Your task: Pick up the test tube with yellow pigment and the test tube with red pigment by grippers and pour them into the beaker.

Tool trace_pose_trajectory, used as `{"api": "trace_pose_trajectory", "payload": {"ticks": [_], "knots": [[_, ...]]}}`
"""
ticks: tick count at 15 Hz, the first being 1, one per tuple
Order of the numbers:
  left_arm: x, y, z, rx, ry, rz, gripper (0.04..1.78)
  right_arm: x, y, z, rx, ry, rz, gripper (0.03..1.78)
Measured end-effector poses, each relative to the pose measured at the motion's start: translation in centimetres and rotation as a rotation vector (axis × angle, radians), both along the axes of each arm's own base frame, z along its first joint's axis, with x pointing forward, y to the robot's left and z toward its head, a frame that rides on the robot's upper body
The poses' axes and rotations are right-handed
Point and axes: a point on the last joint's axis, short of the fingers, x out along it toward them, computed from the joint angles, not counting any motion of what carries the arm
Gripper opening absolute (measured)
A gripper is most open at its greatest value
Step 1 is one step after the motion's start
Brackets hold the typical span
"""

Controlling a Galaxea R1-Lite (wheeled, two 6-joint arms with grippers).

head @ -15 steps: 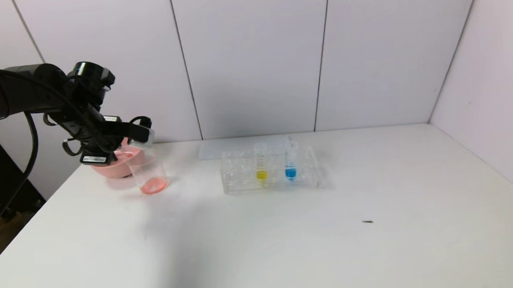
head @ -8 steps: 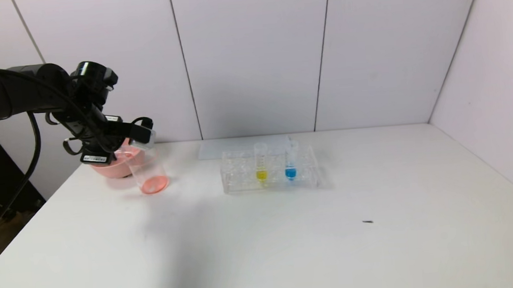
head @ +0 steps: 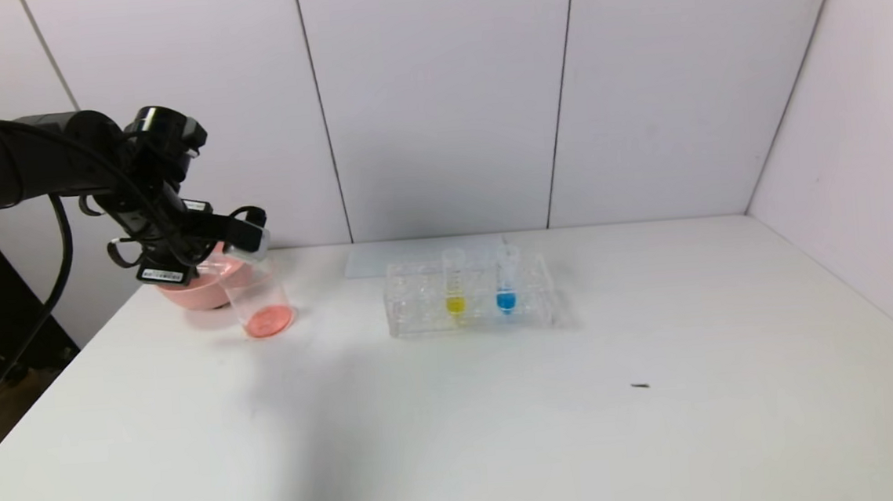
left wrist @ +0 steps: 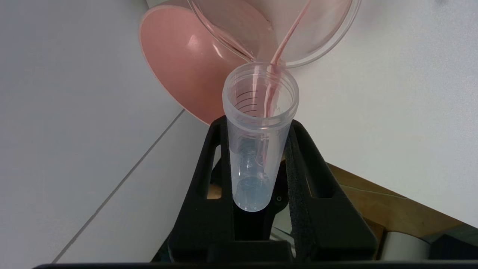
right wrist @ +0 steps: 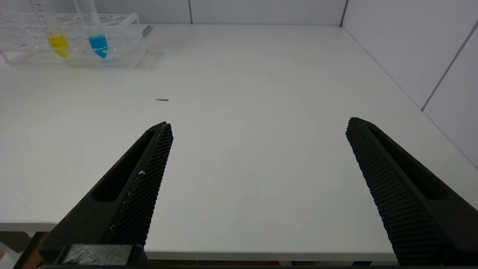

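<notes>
My left gripper is shut on the test tube with red pigment, tipped mouth-down over the beaker at the table's far left. In the left wrist view the gripper holds the tube with only a thin red streak inside, running out into the beaker. Red liquid lies in the beaker's bottom. The test tube with yellow pigment stands upright in the clear rack; it also shows in the right wrist view. My right gripper is open and empty above the table's front edge.
A pink bowl stands just behind the beaker. A tube with blue liquid stands in the rack beside the yellow one. A small dark speck lies on the white table. Walls close the back and right sides.
My left gripper with the tipped tube has stayed in place over the beaker. Nothing has moved.
</notes>
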Motion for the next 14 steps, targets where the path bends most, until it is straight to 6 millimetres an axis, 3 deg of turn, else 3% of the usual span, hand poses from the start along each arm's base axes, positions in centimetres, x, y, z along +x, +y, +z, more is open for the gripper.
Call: {"api": "trace_pose_trajectory", "payload": {"ticks": [14], "knots": [[0.13,-0.38,0.16,0.041,-0.014,-0.016,0.43,0.0,0.0,0.0,0.0,0.0,0.0,1.7]]}}
